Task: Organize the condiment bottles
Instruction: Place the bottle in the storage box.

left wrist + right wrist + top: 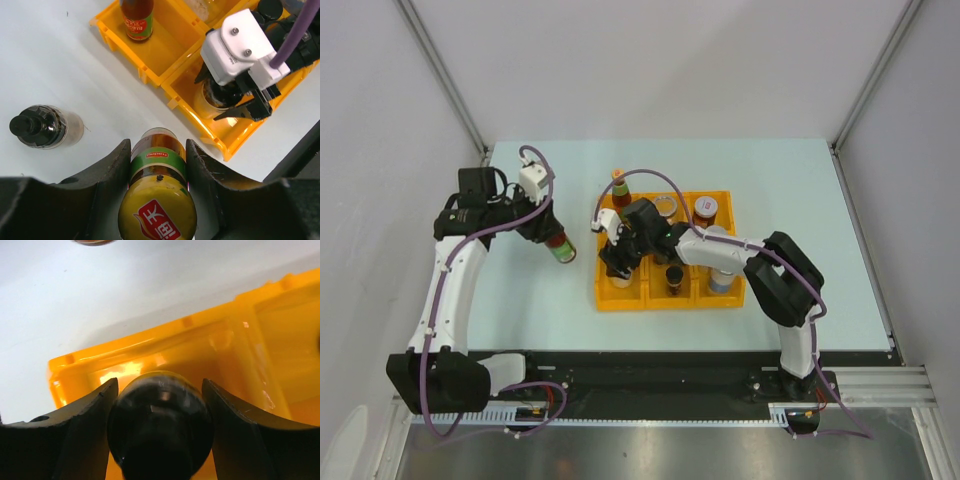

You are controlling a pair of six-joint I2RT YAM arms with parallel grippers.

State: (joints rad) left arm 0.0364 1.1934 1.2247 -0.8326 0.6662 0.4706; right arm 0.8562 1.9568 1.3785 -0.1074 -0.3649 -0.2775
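We've got L gripper clamped on a sauce bottle left of the tray and R gripper shut round a black-capped jar, prob. over the front-left cell, so lower it straight and release gently.

Tray on the bench, my left gripper with a bottle just left of it, my right gripper with a jar at its near-left compartment

White links, blk joints, purple cables, blk curved claws
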